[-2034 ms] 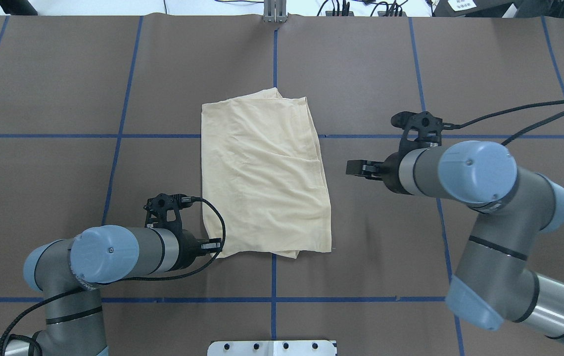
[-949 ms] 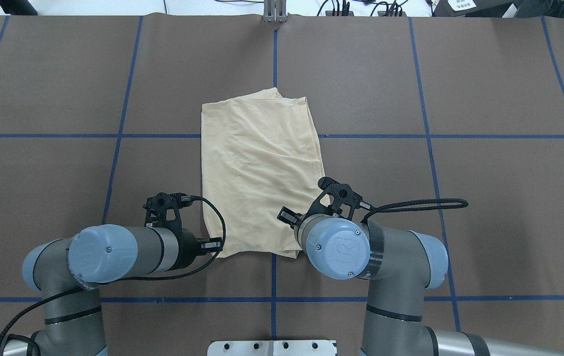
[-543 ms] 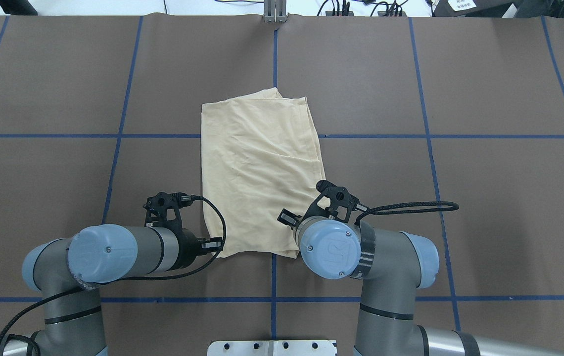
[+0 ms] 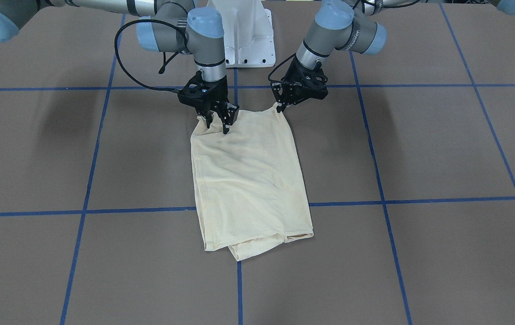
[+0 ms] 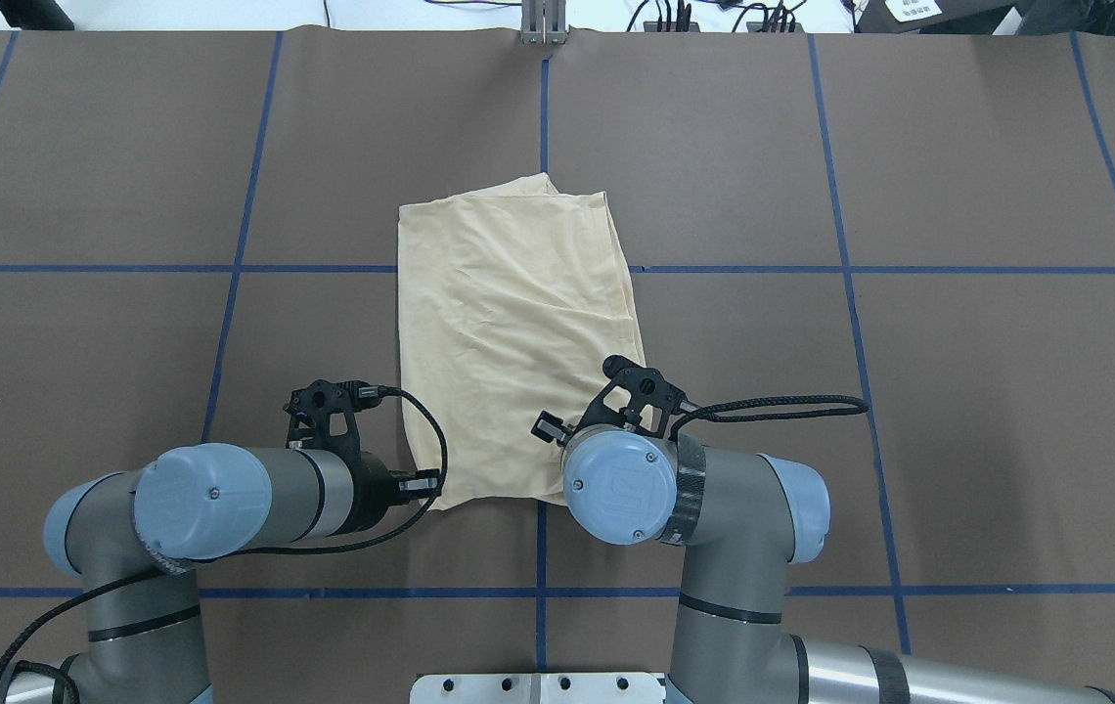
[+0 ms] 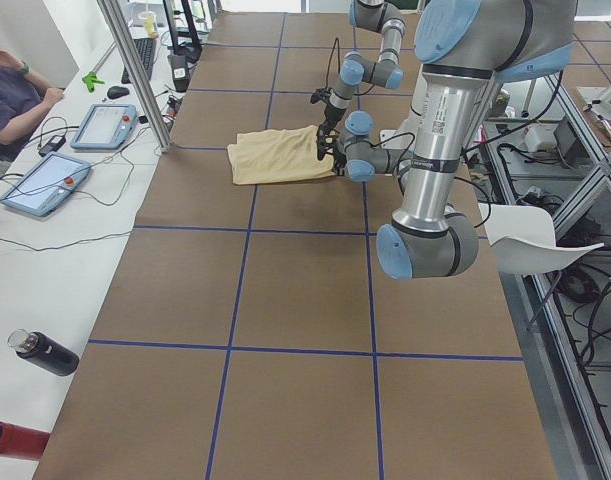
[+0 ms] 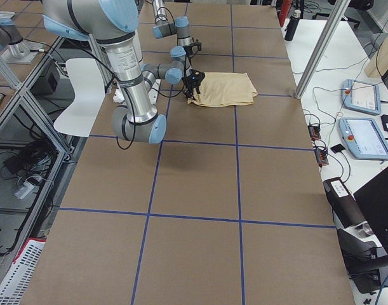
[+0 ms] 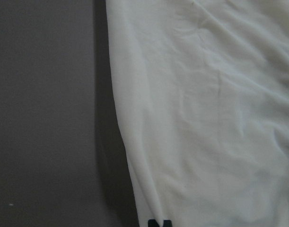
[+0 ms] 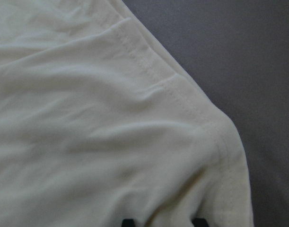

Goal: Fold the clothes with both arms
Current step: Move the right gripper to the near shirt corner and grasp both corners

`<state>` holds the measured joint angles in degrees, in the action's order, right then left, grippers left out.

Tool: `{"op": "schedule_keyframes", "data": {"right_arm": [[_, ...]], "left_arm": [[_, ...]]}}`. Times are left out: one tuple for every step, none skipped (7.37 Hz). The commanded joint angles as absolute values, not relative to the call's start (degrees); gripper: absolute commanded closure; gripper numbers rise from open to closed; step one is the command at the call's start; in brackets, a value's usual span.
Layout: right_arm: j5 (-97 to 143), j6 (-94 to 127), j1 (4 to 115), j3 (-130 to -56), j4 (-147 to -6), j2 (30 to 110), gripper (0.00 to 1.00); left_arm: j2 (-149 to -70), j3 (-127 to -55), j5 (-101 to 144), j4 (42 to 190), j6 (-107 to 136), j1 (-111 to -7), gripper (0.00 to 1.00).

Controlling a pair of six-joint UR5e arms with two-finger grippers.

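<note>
The clothes are one cream shirt (image 5: 509, 323), folded into a long rectangle mid-table with its plain side up (image 4: 248, 180). My left gripper (image 4: 280, 107) sits at the shirt's near left corner (image 5: 428, 484), shut on the hem, which rises slightly toward it. In the left wrist view its tips (image 8: 159, 223) are together over cloth (image 8: 205, 118). My right gripper (image 4: 217, 124) points down at the near right corner, open. Its two fingertips (image 9: 163, 222) straddle a fold of cloth just inside the stitched hem (image 9: 111, 142). In the overhead view the right wrist hides it.
The table is brown with blue tape lines (image 5: 540, 117). The white pedestal base (image 4: 244, 31) stands just behind both grippers. Along the far edge are tablets (image 6: 45, 185), a metal post (image 6: 135, 75), a dark bottle (image 6: 45, 352) and a seated person (image 6: 10, 90).
The right arm swung from beside the shirt's right edge to its near right corner and kept edging left over the cloth. The left arm and the shirt stayed put.
</note>
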<state>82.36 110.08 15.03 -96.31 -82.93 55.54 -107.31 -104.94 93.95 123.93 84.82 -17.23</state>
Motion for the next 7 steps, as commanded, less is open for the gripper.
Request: {"op": "schedule_keyframes", "data": {"right_arm": [[82.4, 110.9, 15.0, -97.3, -82.9, 55.5, 1.0], [82.4, 110.9, 15.0, -97.3, -82.9, 55.7, 1.0], [82.4, 111.1, 14.9, -97.3, -82.9, 56.1, 1.0], [82.4, 111.1, 14.9, -97.4, -82.9, 56.1, 1.0], [82.4, 110.9, 15.2, -99.0, -83.0, 56.3, 1.0], [82.8, 110.7, 15.9, -104.0, -83.6, 58.2, 1.0], [83.0, 110.7, 15.6, -111.5, -87.5, 61.4, 1.0]], "left_arm": [[-107.3, -104.9, 94.0, 123.9, 84.8, -17.2, 1.0], [-107.3, -105.0, 94.0, 123.9, 84.8, -17.2, 1.0], [-107.3, -105.0, 94.0, 123.9, 84.8, -17.2, 1.0], [-107.3, -105.2, 94.0, 123.9, 84.8, -17.2, 1.0], [-107.3, -106.0, 94.3, 123.9, 84.6, -17.3, 1.0], [-107.0, -109.4, 95.2, 122.8, 84.0, -17.7, 1.0], [-106.8, -115.3, 98.2, 117.6, 84.0, -17.8, 1.0]]}}
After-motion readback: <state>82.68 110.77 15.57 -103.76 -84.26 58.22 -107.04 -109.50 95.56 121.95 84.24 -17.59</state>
